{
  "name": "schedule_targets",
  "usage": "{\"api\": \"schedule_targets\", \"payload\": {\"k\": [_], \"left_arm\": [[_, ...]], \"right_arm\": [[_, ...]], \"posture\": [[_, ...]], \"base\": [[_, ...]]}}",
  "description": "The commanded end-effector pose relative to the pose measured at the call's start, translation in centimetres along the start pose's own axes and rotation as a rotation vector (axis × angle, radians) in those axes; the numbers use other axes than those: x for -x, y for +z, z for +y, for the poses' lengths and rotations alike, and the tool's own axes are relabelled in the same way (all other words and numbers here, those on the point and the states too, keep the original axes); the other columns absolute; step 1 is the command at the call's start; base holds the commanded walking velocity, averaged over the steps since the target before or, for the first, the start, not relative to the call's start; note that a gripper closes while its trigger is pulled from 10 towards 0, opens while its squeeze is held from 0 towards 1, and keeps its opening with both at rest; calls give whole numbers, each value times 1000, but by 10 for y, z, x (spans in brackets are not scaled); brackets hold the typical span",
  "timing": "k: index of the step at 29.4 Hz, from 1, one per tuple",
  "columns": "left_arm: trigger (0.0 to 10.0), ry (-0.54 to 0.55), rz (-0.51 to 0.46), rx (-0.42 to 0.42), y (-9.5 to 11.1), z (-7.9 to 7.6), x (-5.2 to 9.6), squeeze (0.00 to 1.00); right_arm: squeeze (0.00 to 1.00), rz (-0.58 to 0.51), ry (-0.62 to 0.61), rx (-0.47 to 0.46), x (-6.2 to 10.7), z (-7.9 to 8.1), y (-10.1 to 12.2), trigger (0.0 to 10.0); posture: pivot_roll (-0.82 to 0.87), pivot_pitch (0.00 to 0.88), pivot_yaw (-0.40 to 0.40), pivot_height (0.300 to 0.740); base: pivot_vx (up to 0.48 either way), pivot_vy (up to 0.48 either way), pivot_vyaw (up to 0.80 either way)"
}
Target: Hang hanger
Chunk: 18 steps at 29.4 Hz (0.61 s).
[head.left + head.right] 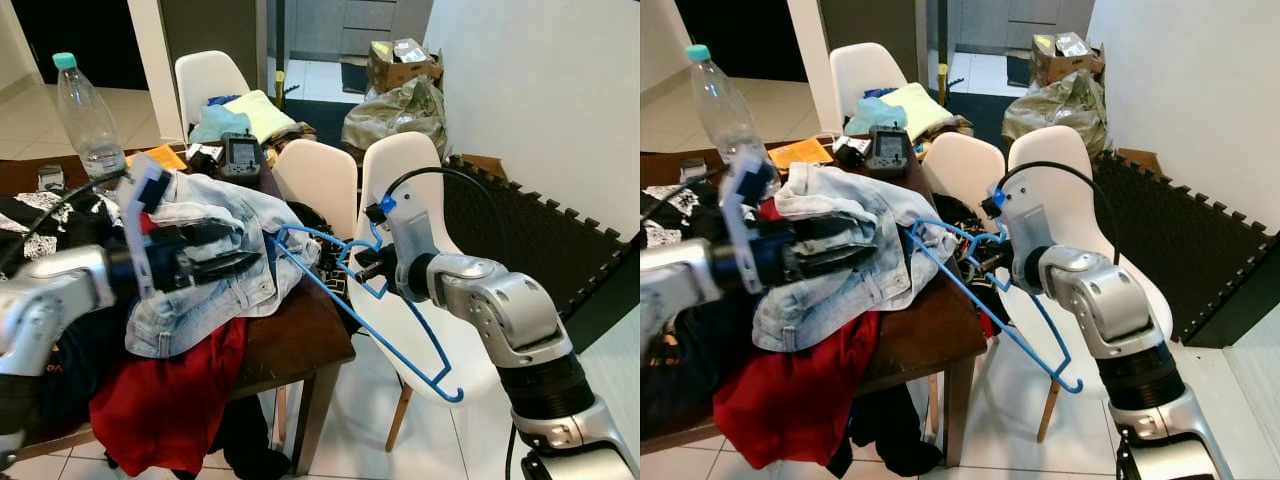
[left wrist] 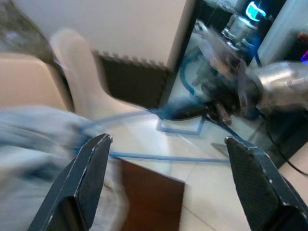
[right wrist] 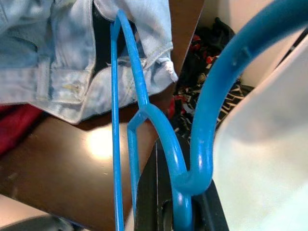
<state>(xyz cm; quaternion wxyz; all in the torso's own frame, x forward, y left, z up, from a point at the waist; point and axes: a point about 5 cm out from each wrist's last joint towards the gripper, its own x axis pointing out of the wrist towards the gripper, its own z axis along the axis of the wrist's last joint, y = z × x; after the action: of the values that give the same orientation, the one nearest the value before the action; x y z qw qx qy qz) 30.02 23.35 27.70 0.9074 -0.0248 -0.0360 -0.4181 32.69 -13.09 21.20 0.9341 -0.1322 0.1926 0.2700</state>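
With the right claw (image 1: pixel 372 268) clenched on the hanger (image 1: pixel 350 310) at mid-frame, the spread left claw (image 1: pixel 225 250) should steady the jacket (image 1: pixel 225 270) on the counter (image 1: pixel 300 335).

**Camera setup, four views**

From the head we are looking forward and down with both eyes, sharing the brown table (image 1: pixel 300 340), the denim jacket (image 1: pixel 215 270), the white chairs (image 1: pixel 960 165) and both arms; the right eye is sitting slightly to the right. The left wrist camera is looking out between its two spread fingers (image 2: pixel 86 178), across the table corner at the right arm; it is blurred. The right wrist camera is sitting very close, looking along the blue hanger (image 3: pixel 139 96) toward the same jacket and tabletop.
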Motion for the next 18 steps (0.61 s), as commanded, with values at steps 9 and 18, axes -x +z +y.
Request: {"api": "schedule_targets", "payload": {"k": [9, 18], "left_arm": [[10000, 629, -184, -69, 24, 62, 27, 851], [10000, 666, -220, -115, 21, 60, 16, 0]], "right_arm": [[0, -137, -342, 6, 38, -80, 29, 10000], [0, -2, 211, 415, 103, -55, 6, 10000]], "posture": [[144, 63, -51, 740], [125, 56, -48, 740]], "base": [[0, 0, 0], [0, 0, 0]]}}
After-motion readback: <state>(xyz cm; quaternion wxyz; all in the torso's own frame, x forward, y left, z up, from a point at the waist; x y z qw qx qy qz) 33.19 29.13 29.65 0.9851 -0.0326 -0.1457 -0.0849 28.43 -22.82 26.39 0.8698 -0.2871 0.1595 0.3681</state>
